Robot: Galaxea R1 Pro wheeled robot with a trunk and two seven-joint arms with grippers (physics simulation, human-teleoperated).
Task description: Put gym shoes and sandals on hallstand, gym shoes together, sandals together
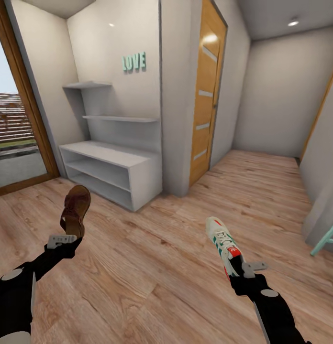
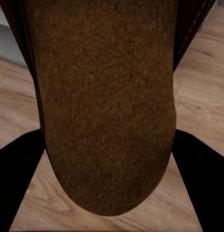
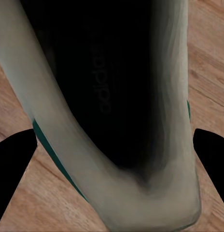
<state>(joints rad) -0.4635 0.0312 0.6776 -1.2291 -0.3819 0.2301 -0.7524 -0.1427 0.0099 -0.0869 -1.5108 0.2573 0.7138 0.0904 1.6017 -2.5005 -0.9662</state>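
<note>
**Shoes in hand, rack ahead**

Wood-plank corridor floor [image 1: 152,267] stretched toward the pale hallstand [image 1: 111,172] at upper left. Left gripper [image 1: 66,238] clamped a brown sandal [image 1: 75,210] at lower left; right gripper [image 1: 244,268] clamped a gym shoe [image 1: 224,243] at lower right.

We see the hallstand [image 1: 111,169] standing against the wall ahead, with our left gripper [image 1: 66,239] holding a sandal [image 1: 75,210] above the corridor floor [image 1: 152,258] just before it. Well to the right of the hallstand, in front of the door [image 1: 207,95], our right gripper [image 1: 245,268] holds a gym shoe [image 1: 224,241] over the floor.
</note>
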